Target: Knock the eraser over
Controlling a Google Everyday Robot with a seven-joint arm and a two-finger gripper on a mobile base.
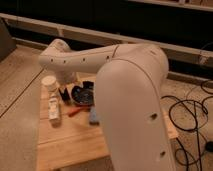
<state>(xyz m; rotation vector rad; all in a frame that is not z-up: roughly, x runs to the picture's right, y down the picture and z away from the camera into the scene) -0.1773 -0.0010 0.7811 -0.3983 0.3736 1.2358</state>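
Note:
A small dark block, which I take for the eraser (63, 95), stands upright on the wooden table (65, 142), between a white cup (49, 82) and a dark blue bowl (81, 95). My white arm bends at an elbow (57, 55) above the table's far left and comes down towards the bowl. My gripper (71, 84) is at its end, just above and right of the eraser. It is dark and mostly hidden by the arm.
A white bottle (53, 110) lies on its side in front of the cup. A red pen (75, 112) and a blue sponge (93, 116) lie in front of the bowl. My arm's large body (132, 110) covers the table's right part. Cables (192, 112) lie on the floor at right.

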